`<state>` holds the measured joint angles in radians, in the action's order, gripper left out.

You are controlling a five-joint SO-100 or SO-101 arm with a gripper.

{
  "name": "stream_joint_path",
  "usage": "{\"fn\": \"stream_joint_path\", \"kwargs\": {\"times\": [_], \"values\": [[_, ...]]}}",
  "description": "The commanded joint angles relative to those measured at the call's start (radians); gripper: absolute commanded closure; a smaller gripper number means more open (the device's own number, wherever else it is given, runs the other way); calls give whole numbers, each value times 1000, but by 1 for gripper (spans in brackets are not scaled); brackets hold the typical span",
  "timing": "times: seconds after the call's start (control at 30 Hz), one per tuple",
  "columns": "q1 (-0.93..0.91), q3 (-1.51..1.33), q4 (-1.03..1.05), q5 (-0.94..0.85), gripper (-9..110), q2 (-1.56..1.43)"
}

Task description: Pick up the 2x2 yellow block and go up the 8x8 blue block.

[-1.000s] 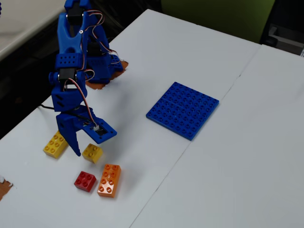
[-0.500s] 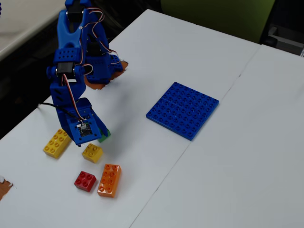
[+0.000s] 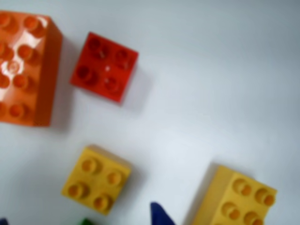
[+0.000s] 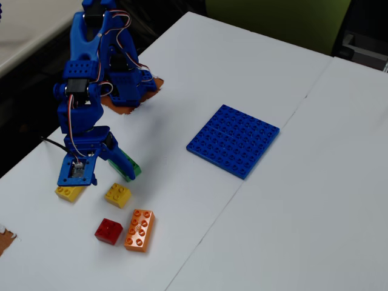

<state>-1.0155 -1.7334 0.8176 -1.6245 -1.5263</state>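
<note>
1. Jaws look wide apart, with nothing between them; the gripper hangs just above the white table, right beside the small yellow brick.
2. In the wrist view two dark blue finger tips poke up from the bottom edge, so I can see how wide the jaws are.
3. The 2x2 yellow block is a small shiny plastic square with four round bumps, and it sits flat on the table.
4. Next to it, on its left in the fixed view, lies a longer yellow brick, half hidden under the blue arm.
5. Just below the small yellow block in the fixed view sit a red square brick and a long orange brick, side by side.
6. The 8x8 blue block is a big, thin, bumpy blue plate, well apart from the small yellow block, up and to the right.
7. Since half a second ago, the gripper has swung to the left, over the longer yellow brick, and no brick has moved.
8. Between the small yellow block and the blue plate the table is smooth and bare.
</note>
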Motion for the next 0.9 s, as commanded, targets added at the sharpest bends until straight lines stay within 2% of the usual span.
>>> {"fn": "stream_joint_path", "kwargs": {"times": [0.0, 0.07, 0.5, 0.87], "values": [[-14, 196, 123, 67, 64, 94], [-15, 321, 227, 112, 64, 164], [6, 342, 238, 256, 65, 216], [35, 420, 278, 298, 72, 298]]}}
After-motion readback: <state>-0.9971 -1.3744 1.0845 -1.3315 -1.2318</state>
